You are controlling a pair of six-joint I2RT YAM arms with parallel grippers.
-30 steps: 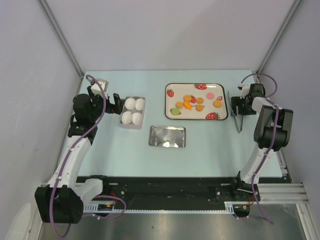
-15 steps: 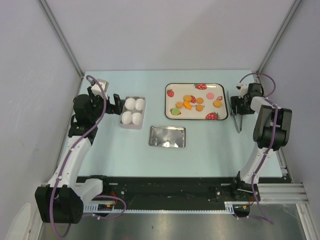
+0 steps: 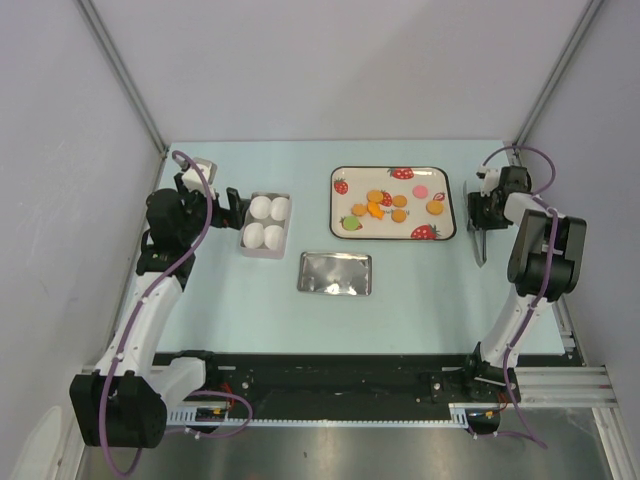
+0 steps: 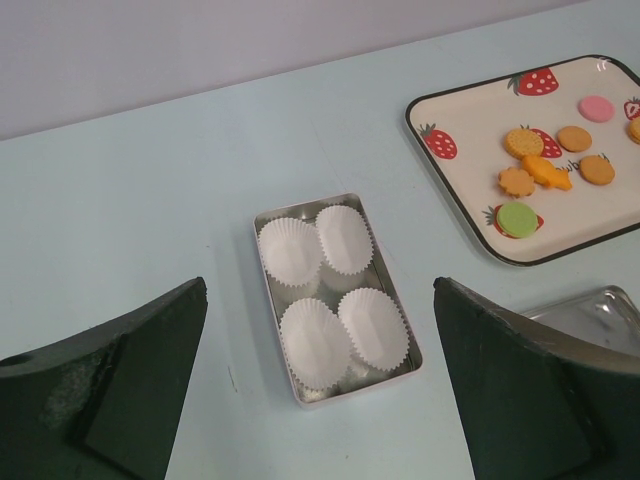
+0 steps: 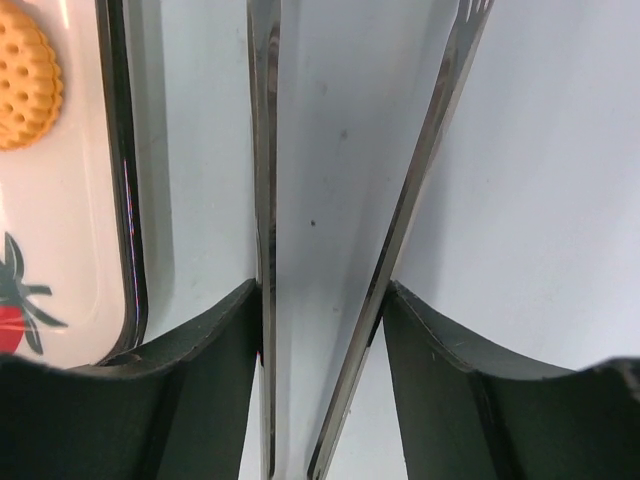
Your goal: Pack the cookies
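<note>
The cookies (image 3: 385,205) lie on a strawberry-print tray (image 3: 333,210); they also show in the left wrist view (image 4: 548,170), and one shows in the right wrist view (image 5: 25,75). My right gripper (image 3: 478,215) is to the right of the tray, and its jaws (image 5: 322,290) press on both arms of the metal tongs (image 5: 265,150), which lie on the table (image 3: 478,242). My left gripper (image 3: 236,207) is open and empty (image 4: 320,290), just left of a tin (image 3: 265,224) holding several white paper cups (image 4: 335,295).
A flat metal tin lid (image 3: 335,272) lies in front of the tray and shows at the right edge of the left wrist view (image 4: 600,315). A green disc (image 4: 517,218) and a pink disc (image 4: 597,106) also lie on the tray (image 4: 470,190).
The tongs' two arms, splayed apart before, have come closer together under my right gripper. The left arm has not moved.
</note>
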